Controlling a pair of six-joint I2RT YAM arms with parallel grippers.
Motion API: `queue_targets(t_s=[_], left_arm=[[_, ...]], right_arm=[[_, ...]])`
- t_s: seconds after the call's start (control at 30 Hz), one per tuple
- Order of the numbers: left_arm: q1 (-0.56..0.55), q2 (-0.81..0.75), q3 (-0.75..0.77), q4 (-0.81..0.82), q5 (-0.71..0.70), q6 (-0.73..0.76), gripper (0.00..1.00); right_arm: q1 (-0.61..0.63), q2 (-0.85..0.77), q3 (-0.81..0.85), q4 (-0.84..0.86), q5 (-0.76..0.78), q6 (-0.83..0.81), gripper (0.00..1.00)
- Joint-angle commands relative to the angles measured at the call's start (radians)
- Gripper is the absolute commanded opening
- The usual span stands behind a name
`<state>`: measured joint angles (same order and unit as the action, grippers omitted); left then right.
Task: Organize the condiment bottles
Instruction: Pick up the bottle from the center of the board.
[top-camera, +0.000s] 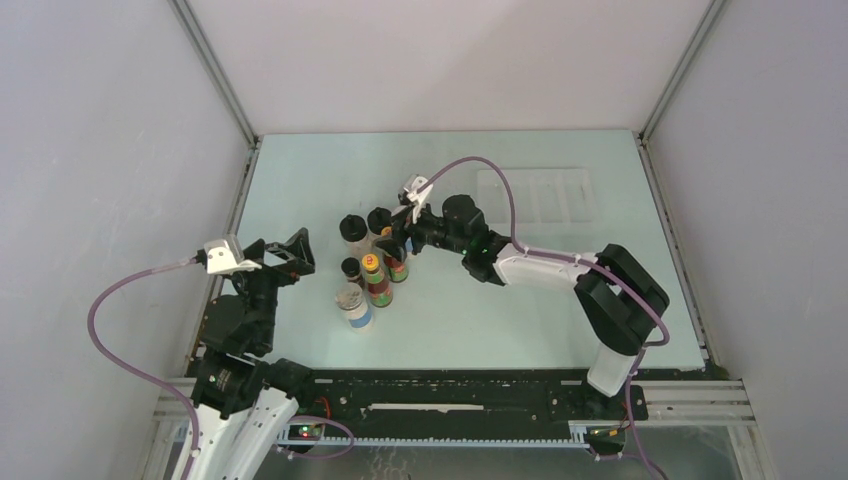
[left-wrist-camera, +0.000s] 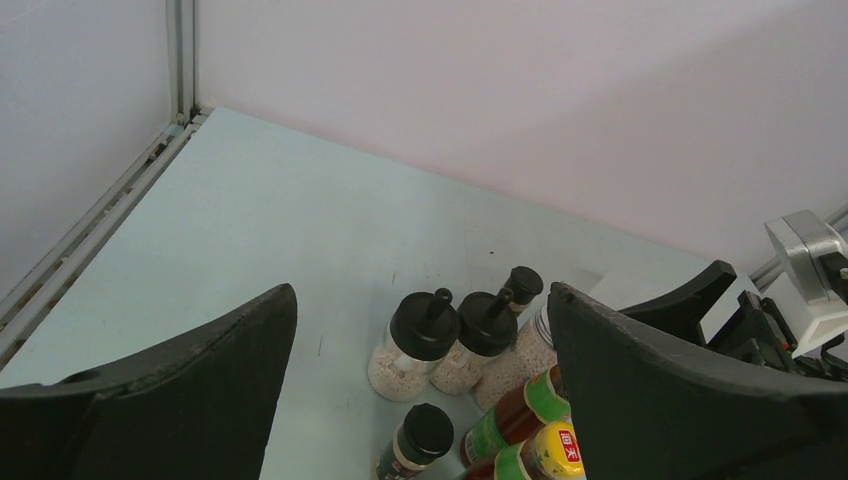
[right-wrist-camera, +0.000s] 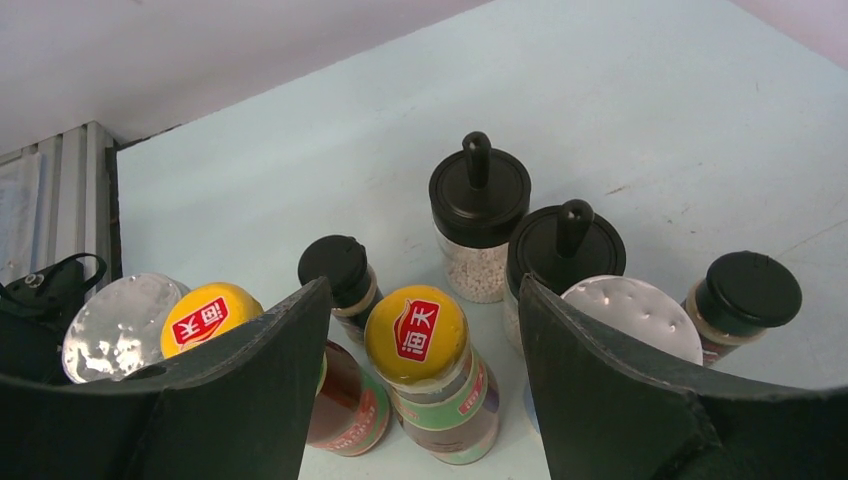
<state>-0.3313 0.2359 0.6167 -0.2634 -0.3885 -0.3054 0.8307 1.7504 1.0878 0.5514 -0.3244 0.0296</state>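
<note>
The condiment bottles sit bunched up mid-frame on the surface. The right gripper has its fingers partway open either side of one yellow-capped sauce bottle, with gaps showing on both sides. The left gripper, left of the bunch, has its fingers spread wide, holding nothing.

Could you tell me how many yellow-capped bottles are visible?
2. One yellow-capped red sauce bottle stands between the jaws of the right gripper; the other beside it, partly behind one jaw.

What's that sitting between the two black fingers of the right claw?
A yellow-capped red sauce bottle stands upright inside the right claw, with a gap on each side; the right wrist view shows it.
</note>
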Motion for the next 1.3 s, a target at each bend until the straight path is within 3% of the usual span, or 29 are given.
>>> queue_targets(t_s=[0.0,0.6,1.27], left_arm=[[0.003,-0.001,-0.023,0.032,0.011,0.025,1.00],[0.003,-0.003,-0.026,0.033,0.007,0.028,1.00],[0.003,-0.007,-0.031,0.036,-0.001,0.032,1.00]], right_arm=[[-0.007,0.015,0.038,0.025,-0.008,0.012,0.77],[-0.013,0.047,0.046,0.030,-0.021,0.026,0.73],[-0.016,0.079,0.091,-0.012,-0.038,0.025,0.58]])
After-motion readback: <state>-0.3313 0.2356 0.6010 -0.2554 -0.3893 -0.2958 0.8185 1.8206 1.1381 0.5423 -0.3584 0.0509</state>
